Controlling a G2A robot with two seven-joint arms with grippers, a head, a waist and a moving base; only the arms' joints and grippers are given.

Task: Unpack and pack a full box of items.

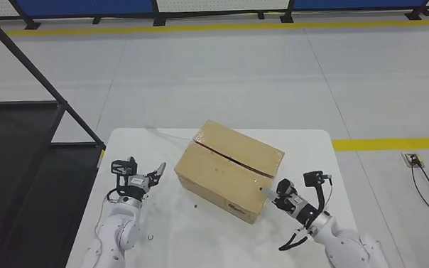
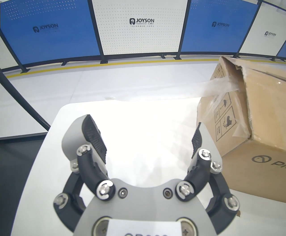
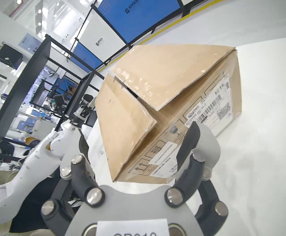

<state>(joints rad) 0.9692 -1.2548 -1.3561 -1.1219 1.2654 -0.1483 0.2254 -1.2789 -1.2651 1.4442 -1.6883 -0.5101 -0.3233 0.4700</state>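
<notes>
Left tool [image 2: 143,125] spread, box [image 1: 228,169] near, long axis diagonal

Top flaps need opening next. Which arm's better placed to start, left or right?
Probably right. Its open right gripper sits close at the end of the box, where the flaps already gape. The left gripper, also open, stands a little apart from the box's side.
</notes>
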